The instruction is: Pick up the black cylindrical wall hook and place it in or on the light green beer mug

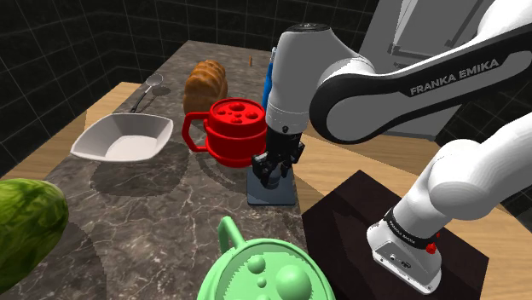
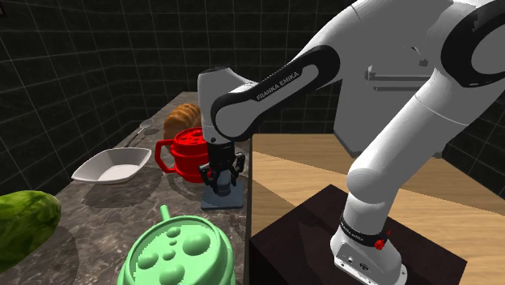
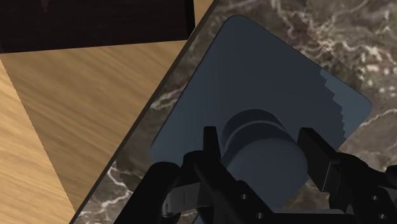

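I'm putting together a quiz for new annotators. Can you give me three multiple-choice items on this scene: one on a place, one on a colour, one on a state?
1. The gripper is:
A over the bowl
B down at the hook's peg
C above the green mug

2. The mug nearest the hook is:
A red
B white
C blue

3. The hook is:
A lifted off
B inside a mug
C flat on the counter, peg up

Key:
1. B, the wrist view shows the peg right at the hand.
2. A, the red mug stands next to the plate.
3. C, the hook's plate lies flat on the marble.
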Motion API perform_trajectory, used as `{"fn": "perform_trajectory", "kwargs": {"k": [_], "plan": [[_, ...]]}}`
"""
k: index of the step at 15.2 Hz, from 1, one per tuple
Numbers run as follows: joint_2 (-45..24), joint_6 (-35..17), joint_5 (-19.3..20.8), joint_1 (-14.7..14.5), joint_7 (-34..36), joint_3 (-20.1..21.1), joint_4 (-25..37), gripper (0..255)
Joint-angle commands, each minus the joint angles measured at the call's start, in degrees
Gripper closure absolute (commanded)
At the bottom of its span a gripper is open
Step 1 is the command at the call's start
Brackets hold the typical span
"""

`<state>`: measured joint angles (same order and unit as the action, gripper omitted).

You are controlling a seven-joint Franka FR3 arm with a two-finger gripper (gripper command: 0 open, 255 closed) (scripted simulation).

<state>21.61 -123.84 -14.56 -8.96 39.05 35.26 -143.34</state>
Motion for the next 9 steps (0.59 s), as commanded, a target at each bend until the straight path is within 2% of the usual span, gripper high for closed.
{"fn": "perform_trajectory", "kwargs": {"k": [1,3,9], "plan": [[0.0,0.0,0.0,0.0,0.0,0.0,0.0,255],[0.0,0.0,0.0,0.0,0.0,0.0,0.0,255],[2.4,5.2,-0.2,-0.3,-0.5,-1.4,2.9,255]]}}
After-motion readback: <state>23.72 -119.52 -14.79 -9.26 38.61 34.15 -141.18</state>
